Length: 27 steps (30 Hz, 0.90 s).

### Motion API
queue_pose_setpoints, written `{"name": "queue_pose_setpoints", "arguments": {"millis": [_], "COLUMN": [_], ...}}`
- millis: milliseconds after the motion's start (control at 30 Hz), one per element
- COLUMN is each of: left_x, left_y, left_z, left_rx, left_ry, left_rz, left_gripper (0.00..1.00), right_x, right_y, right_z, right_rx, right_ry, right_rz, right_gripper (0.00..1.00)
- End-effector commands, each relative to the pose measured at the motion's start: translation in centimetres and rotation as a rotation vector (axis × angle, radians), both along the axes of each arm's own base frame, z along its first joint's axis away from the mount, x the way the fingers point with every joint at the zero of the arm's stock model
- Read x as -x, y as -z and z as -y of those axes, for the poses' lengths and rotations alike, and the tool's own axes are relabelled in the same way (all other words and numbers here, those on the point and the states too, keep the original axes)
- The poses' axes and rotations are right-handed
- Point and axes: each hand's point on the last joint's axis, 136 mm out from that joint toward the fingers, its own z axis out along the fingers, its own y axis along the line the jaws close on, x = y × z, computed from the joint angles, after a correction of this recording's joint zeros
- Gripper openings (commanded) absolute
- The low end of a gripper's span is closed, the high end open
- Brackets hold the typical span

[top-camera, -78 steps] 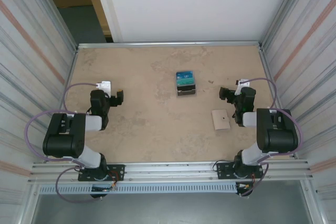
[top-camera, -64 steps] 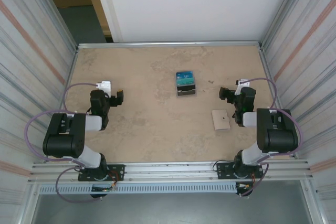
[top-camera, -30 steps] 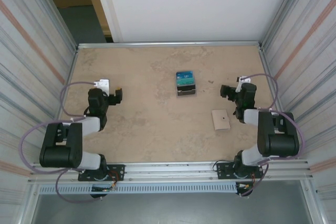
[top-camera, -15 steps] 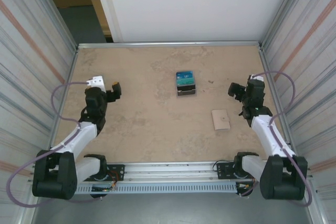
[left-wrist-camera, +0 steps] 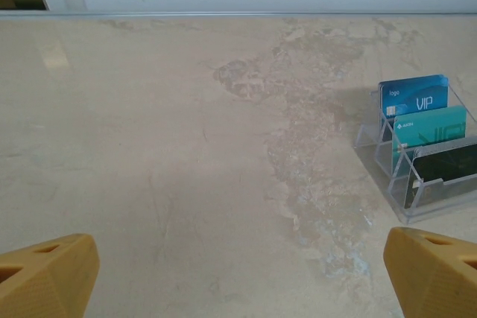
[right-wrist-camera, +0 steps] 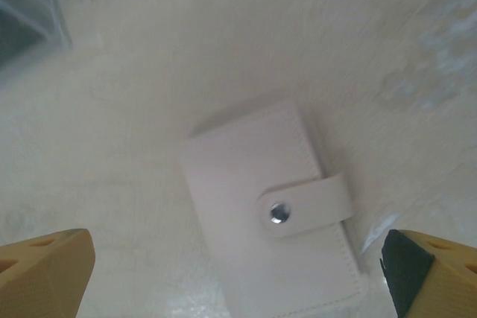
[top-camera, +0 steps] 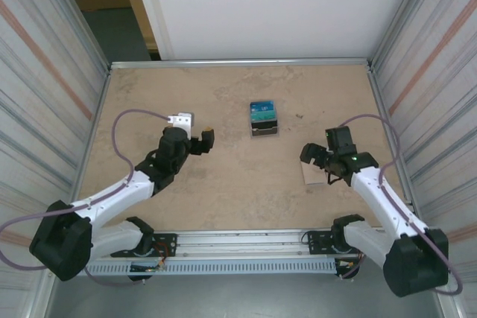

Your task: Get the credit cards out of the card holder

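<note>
The card holder is a clear tiered stand at the table's middle, seen at the right in the left wrist view. The credit cards stand upright in it: a blue one at the back, a teal one before it and a dark one in front. From above they show as a teal-blue patch. My left gripper hangs open left of the holder, its orange fingertips wide apart over bare table. My right gripper is open to the holder's right and nearer.
A white snap-closure wallet lies flat under my right gripper, between its fingertips, and peeks out beneath it from above. Corrugated metal walls flank the table, and a metal rail runs along the back.
Both arms have moved. The left gripper swung right toward the card holder; the right gripper moved left and nearer, coming over the wallet. Both stayed open.
</note>
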Motion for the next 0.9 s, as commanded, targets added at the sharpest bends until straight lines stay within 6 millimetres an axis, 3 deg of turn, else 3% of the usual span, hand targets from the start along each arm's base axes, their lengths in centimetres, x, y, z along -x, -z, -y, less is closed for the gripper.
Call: {"name": "queue_pose_setpoints", "arguments": {"millis": [0,333,600,867], "left_x": [-0.2,-0.4,-0.9,-1.1], "left_y": [0.0,0.3,0.3,-0.9], "left_z": [0.3,0.6,0.7,0.2], "left_rx": [0.04,0.029,0.008,0.03], "left_ry": [-0.02,-0.007,-0.015,-0.046], "left_rz": [-0.039,-0.05,-0.056,-0.029], "left_gripper": [0.99,0.99,0.99,0.99], "right_x": [1.4,0.8,0.3,1.3], "right_y": [2.2,4.5,7.0,8.3], "right_z": [-0.5,0.1,-1.6,-3.0], "right_rx": [0.034,0.161,0.122,0.119], "right_ry": [0.0,0.012,-0.055,-0.106], "right_rz": [-0.125,-0.248,-0.341,-0.403], "right_gripper": [0.99,0.99,0.99,0.99]}}
